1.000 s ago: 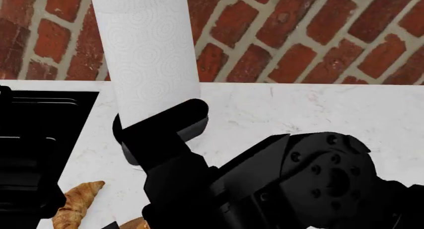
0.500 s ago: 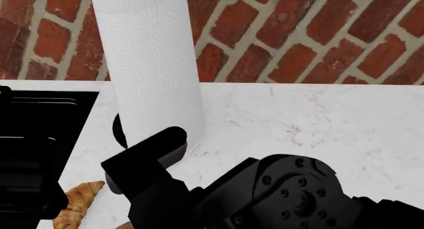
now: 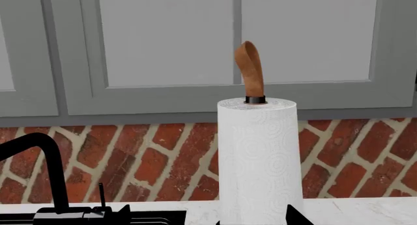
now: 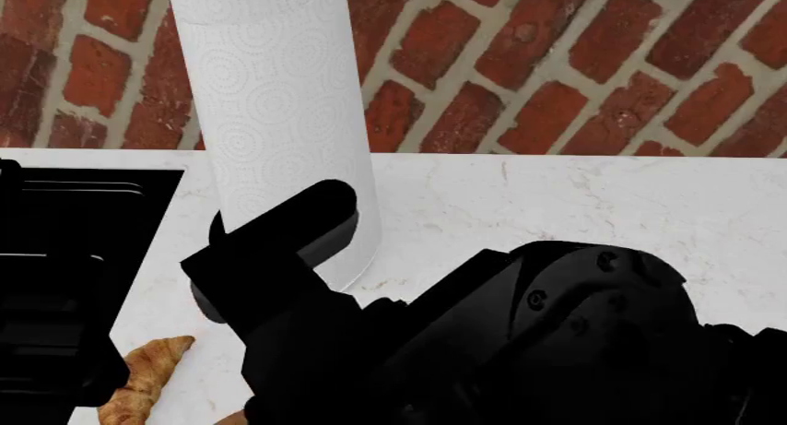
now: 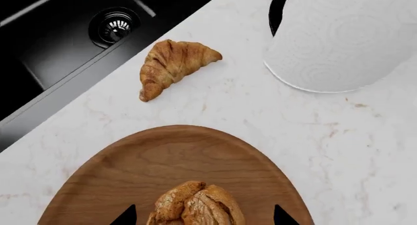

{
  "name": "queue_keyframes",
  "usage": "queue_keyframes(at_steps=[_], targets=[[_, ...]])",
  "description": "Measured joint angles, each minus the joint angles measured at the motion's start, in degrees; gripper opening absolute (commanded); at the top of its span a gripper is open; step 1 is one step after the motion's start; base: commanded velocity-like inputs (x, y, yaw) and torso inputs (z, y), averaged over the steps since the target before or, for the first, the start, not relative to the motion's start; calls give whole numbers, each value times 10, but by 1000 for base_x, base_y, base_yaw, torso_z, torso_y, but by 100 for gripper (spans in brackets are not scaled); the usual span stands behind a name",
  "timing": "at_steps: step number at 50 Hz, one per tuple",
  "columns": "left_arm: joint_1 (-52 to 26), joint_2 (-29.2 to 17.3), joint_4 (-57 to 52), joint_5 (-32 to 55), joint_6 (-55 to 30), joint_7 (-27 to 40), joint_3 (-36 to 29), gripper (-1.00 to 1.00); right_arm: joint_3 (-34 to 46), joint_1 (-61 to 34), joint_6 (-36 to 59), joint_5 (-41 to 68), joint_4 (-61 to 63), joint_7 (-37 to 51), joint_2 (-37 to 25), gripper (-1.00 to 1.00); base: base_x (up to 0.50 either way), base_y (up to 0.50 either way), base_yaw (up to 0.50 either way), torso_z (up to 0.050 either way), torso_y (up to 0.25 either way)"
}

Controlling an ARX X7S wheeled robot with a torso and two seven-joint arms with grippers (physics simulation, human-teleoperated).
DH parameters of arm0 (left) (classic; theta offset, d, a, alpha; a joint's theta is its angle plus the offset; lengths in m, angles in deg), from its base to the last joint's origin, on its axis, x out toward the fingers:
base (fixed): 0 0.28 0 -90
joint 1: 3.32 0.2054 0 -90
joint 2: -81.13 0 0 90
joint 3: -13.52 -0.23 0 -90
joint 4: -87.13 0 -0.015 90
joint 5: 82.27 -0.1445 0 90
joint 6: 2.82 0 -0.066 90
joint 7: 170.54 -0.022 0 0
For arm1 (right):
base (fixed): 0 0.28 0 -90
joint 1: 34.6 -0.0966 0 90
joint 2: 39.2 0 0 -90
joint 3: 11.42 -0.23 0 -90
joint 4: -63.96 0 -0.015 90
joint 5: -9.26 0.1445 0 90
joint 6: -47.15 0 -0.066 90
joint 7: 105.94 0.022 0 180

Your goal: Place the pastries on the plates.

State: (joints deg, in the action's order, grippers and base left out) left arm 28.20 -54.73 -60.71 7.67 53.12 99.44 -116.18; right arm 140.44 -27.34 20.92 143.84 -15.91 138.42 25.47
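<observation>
While the croissant (image 4: 138, 388) lies unmoved, right arm rose.

Layout for you: paper towel roll (image 4: 276, 121) stands upright on the desk (image 4: 591, 213), back-centre, w/ brick wall (image 4: 554, 65) right behind it. Sink (image 5: 58, 49) is set into the desk on your left; drain (image 5: 114, 26) in its basin, faucet (image 3: 46, 171) at the back edge, left of the roll, cabinets (image 3: 163, 44) above the wall. Croissant (image 5: 173, 65) lies on the desk betw. sink edge and roll, apart from both. Wooden board (image 5: 173, 178) sits on the desk nearer to you than the croissant, not touching it. Bun (image 5: 195, 205) rests on the board. Right arm (image 4: 492, 342) crosses in front of the roll's base in head view.
</observation>
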Motion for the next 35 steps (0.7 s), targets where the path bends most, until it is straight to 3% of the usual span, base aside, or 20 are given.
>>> queue_keyframes(at_steps=[21,35], targets=[[-27,-10,7,5,13,0,-24,100,-68,-35,-74,27,89,53,-103,100,26,0,0,0,0],[-54,-23,30,9,28,-15,-42,100,-150,9,-154,-25,168,54,-183,100,26,0,0,0,0]])
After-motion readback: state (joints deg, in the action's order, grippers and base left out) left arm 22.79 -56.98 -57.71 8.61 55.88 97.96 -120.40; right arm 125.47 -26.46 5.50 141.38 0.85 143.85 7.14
